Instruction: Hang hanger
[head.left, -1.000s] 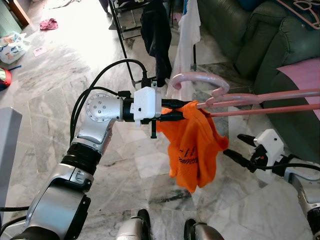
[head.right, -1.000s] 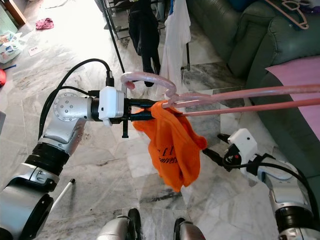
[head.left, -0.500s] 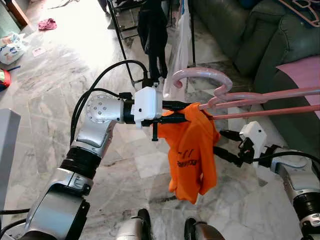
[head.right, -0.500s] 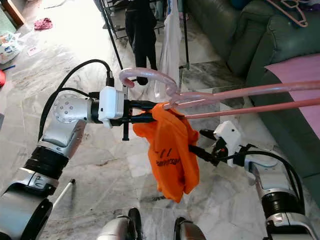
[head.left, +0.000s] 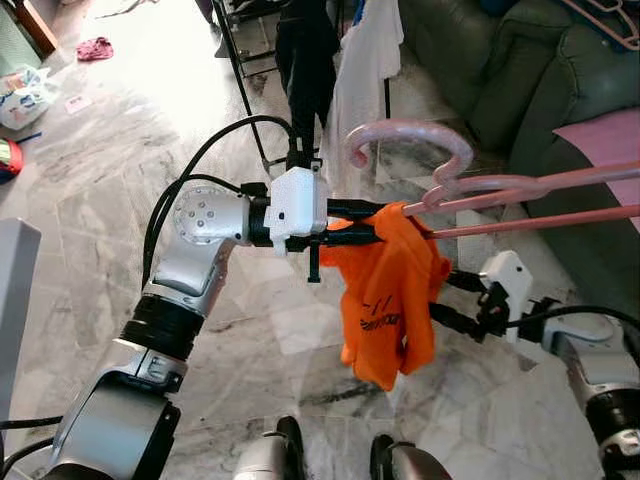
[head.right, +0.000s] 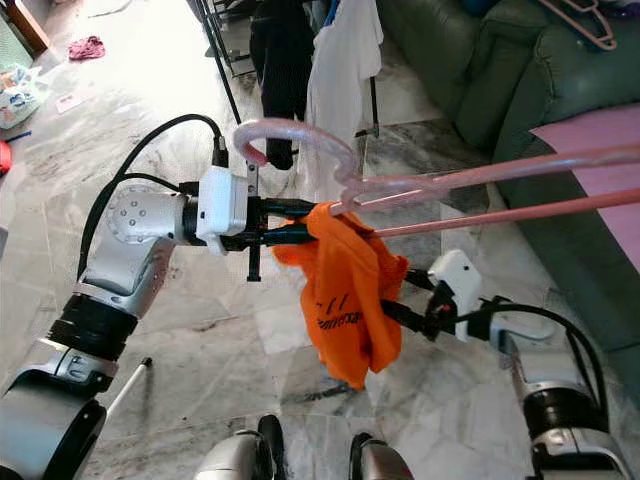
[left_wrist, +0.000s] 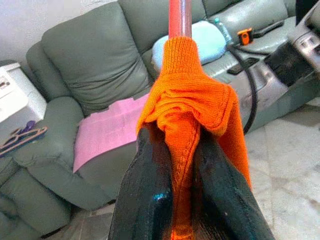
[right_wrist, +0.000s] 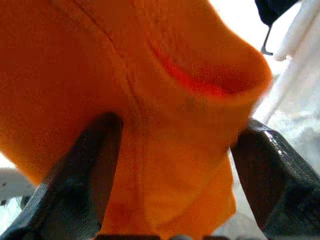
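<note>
**Hanger held aloft, orange cloth pinched by the left gripper only**

Eye views: left tool (head.left: 372, 222) clamped on orange knit garment (head.left: 392, 300) draped over pink plastic hanger (head.left: 455, 180), held mid-air above marble floor (head.left: 120, 150). Right tool (head.right: 392, 300) reaches into the cloth's lower side.

Left wrist view: fingers (left_wrist: 150, 200) pinch an orange fold.

Right wrist view: fingers (right_wrist: 75, 190) spread wide, cloth between them; grip uncertain.
</note>
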